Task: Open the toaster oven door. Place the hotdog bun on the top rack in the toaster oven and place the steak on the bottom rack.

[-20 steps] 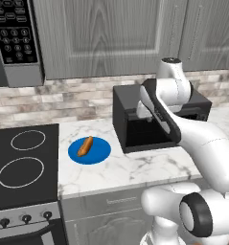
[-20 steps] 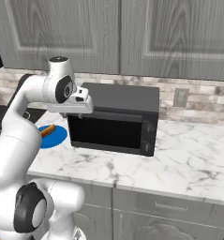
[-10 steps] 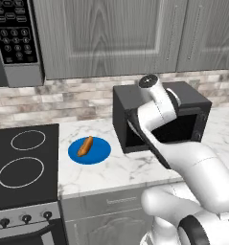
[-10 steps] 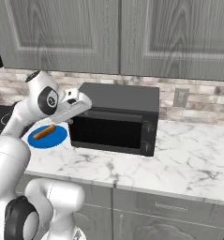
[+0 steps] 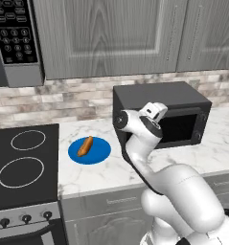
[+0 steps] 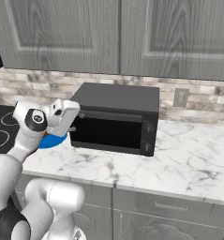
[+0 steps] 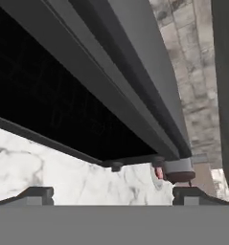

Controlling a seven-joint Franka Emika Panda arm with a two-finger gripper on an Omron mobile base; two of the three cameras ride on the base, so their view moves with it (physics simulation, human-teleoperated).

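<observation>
The black toaster oven [image 6: 115,96] stands on the marble counter, and its door [image 6: 111,132] is shut with the handle bar along its top edge. Both racks are hidden behind the dark glass. The hotdog bun [image 5: 85,146] lies on a blue plate [image 5: 99,153] to the oven's left. My gripper [image 6: 72,123] is at the oven's front left corner, open, with nothing between its fingertips [image 7: 37,193]. In the hand view the door [image 7: 53,95] is close ahead. A small pinkish-red sliver [image 7: 158,173] beyond an oven knob may be the steak.
A stovetop [image 5: 20,162] lies left of the plate, with a keypad microwave [image 5: 13,33] above it. Grey cabinets [image 6: 118,33] hang over the counter. Bare marble [image 6: 188,159] stretches to the right of the oven.
The hand has swung down and left from the oven's upper front to its left front corner. Its jaws have spread wide. The oven, plate and bun have not moved.
</observation>
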